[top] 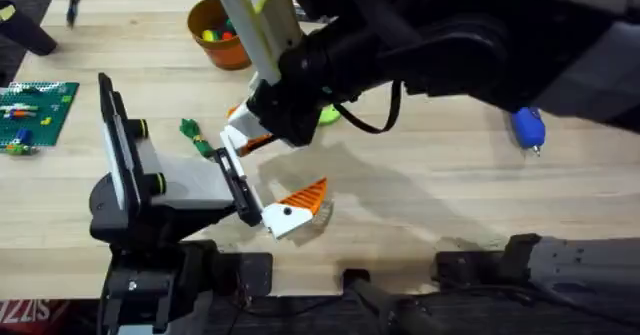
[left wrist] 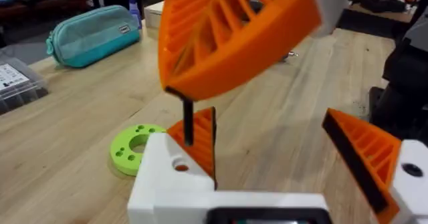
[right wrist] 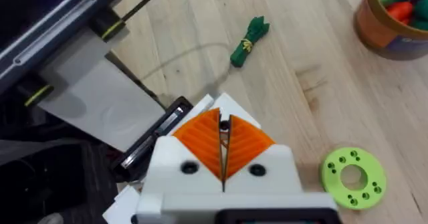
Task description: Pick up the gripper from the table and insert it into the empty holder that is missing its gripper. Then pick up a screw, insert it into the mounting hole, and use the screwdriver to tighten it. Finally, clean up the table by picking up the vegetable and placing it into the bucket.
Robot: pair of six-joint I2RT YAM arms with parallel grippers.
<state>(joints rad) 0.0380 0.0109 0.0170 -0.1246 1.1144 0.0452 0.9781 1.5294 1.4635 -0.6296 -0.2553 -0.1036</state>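
Right pincer (right wrist: 223, 147): we see its orange ribbed tips pressed together on a thin black piece, beside the left pincer.
Left pincer (top: 290, 207): wide apart, well above the pale wooden bench (top: 450, 195).
Slim green toy vegetable (top: 194, 136): lying on the bench, near the pincers.
Small round orange bucket (top: 222, 33): far edge, toy pieces inside.
Blue-handled screwdriver (top: 527, 128): well apart, at right.
Flat lime-green ring (right wrist: 353, 177): just beside the right pincer.

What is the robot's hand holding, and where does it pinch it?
The right gripper pinches a thin black pin, possibly the screw, by its top end.
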